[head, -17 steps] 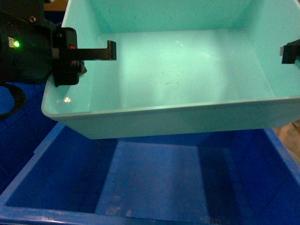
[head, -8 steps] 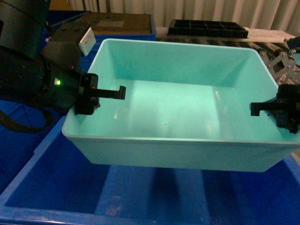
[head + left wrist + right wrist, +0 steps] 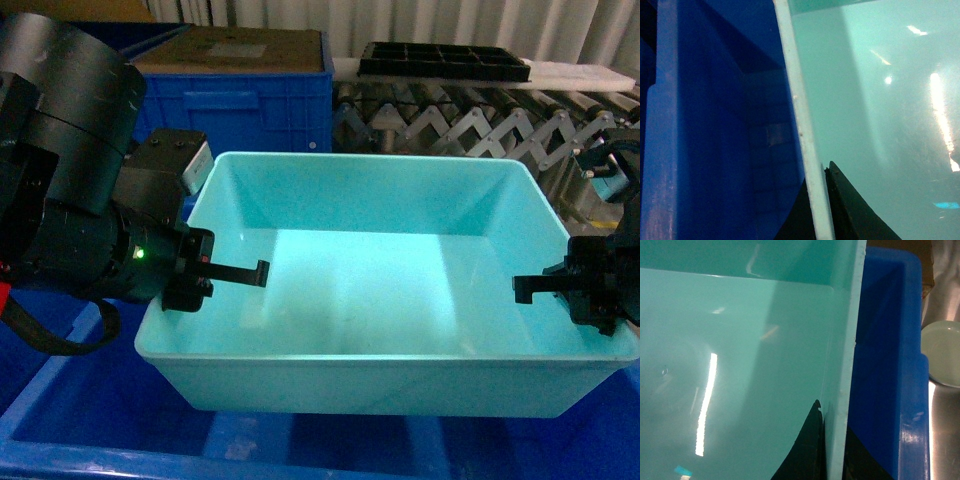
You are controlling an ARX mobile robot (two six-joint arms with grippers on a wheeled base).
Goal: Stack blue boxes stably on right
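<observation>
1. The left gripper (image 3: 200,282) is clamped on the left wall of the turquoise tub (image 3: 400,390) — one finger (image 3: 245,273) inside, the rim (image 3: 805,150) pinched between the two.
2. The turquoise tub hangs over the dark blue crate (image 3: 110,425), between both arms.
3. The right gripper (image 3: 590,290) pinches the tub's right wall — inner finger (image 3: 535,285) inside.
4. Behind, a roller conveyor (image 3: 450,125) carries a black tray (image 3: 445,62).
</observation>
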